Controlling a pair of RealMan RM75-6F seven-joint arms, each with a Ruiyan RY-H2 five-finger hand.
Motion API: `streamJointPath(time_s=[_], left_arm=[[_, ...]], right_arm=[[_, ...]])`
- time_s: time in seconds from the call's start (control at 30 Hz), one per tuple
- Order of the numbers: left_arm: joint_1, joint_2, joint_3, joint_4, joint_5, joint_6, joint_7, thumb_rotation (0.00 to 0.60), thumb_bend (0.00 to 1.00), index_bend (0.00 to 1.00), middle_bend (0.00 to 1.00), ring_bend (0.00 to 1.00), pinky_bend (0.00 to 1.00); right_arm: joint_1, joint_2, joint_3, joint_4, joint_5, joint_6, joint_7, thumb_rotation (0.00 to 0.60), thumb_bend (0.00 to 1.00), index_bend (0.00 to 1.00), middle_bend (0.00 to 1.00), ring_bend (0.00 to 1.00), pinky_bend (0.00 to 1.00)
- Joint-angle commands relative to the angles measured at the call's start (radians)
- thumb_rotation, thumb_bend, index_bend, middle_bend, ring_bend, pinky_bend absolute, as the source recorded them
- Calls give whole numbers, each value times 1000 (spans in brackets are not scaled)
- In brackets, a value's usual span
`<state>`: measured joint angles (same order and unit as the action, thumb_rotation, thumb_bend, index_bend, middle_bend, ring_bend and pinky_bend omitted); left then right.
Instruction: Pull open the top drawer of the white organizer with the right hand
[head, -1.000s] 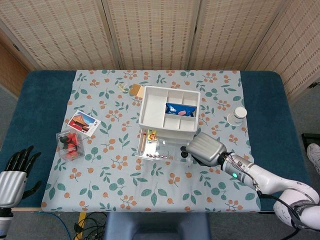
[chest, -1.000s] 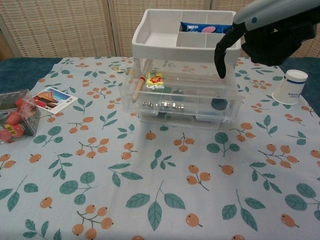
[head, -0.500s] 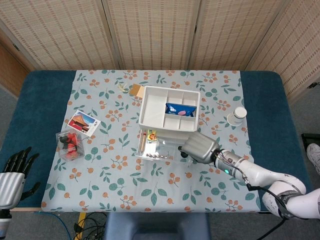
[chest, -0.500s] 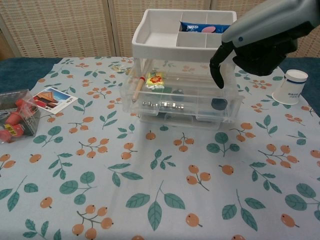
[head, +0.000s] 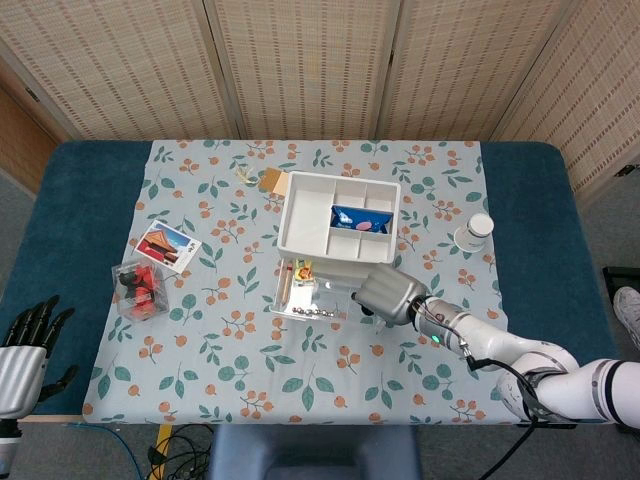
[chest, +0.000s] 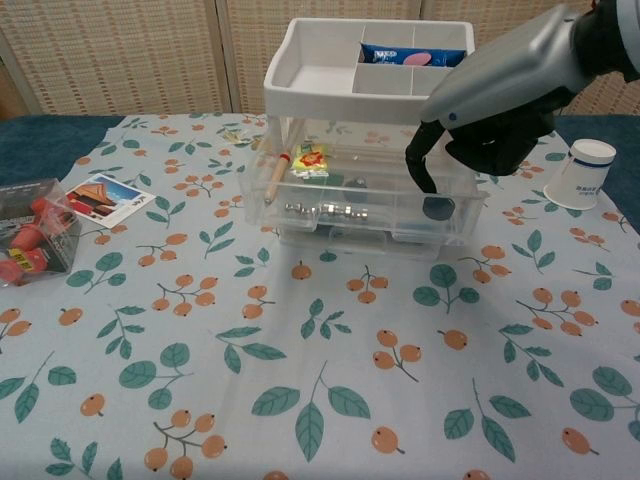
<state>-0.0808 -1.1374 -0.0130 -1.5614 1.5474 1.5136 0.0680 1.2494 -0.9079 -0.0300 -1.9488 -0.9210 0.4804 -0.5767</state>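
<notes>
A tabletop (head: 80, 200) with a dark blue surface is covered in the middle by a pale cloth (head: 230, 360) printed with leaves and orange berries. Near the centre of the cloth stands the white organizer (head: 338, 222), its open top tray split into compartments, one holding a blue packet (head: 360, 217). Below the tray, the clear top drawer (chest: 340, 175) sticks out a little toward 6 o'clock, showing a pencil and small items inside.

The right hand (chest: 495, 105), silver-backed with dark fingers (chest: 418, 160), reaches in from 4 o'clock and sits at the right front of the drawer. Its fingers curl downward over the drawer's front edge; whether they truly grip it cannot be told.

The left hand (head: 25, 345) rests off the cloth at 8 o'clock, fingers spread and holding nothing.

At 9 o'clock from the organizer lie a clear box (head: 140, 287) of red pieces and a picture card (head: 167, 246). A white paper cup (chest: 581, 173) stands at 3 o'clock.
</notes>
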Motion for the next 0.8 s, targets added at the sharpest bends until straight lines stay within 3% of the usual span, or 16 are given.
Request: streamJointPath(time_s=[0.03, 0.27, 0.47, 0.8], left_arm=[[0, 0, 0, 1, -1, -1, -1, 600, 230, 129, 19, 9, 84], [1, -2, -1, 3, -2, -1, -2, 600, 230, 129, 19, 9, 84], [3, -2, -2, 3, -3, 1, -1, 600, 230, 129, 19, 9, 84], [2, -2, -2, 1, -3, -1, 3, 600, 230, 129, 19, 9, 83]], right_arm=[[20, -13, -24, 2, 31, 18, -18, 600, 1000, 352, 1000, 1000, 1000], [46, -28, -58, -3, 61, 47, -36, 600, 1000, 352, 1000, 1000, 1000], [46, -21, -56, -22, 52, 80, -19, 600, 1000, 352, 1000, 1000, 1000], [53, 3, -82, -38, 44, 61, -9, 600, 1000, 352, 1000, 1000, 1000]])
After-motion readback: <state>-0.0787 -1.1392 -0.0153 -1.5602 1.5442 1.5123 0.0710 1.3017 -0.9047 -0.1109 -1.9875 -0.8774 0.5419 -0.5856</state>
